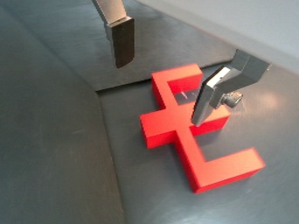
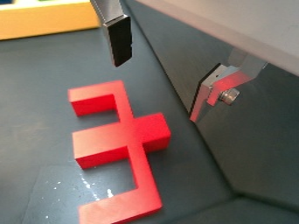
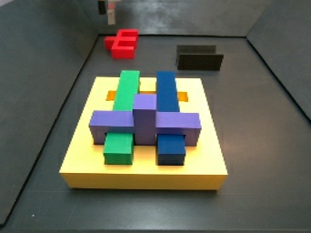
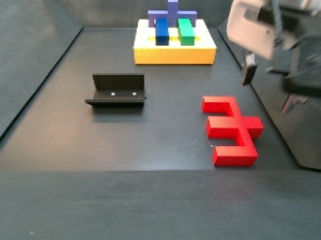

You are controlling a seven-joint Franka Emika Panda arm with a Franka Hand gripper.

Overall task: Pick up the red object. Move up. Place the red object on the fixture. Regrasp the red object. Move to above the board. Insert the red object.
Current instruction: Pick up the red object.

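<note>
In a side view, a small dark, near-black box-like fixture (image 4: 118, 92) with raised back and side walls stands alone on the dark grey floor (image 4: 126, 141) at the left. Behind it, toward the middle, sits the large yellow square board (image 4: 175, 49), carrying green, blue and purple blocks. Further right, the bright red blocky object (image 4: 232, 129), a crossbar with short legs and a central stem, lies flat on the floor, well apart from the fixture and the board. Above and just to its right hangs the robot's two-finger gripper (image 4: 269, 80), its white body at the right edge of this view. In both wrist views the flat silver fingers (image 1: 121, 37) with dark pads stand spread wide apart and hold nothing; the red object (image 2: 117, 144) lies below and between them, not touched by either finger. In a side view from the board's end, the red object (image 3: 123, 41) rests near the far wall, left of the fixture (image 3: 201, 58), with the board (image 3: 145, 168) in front.
</note>
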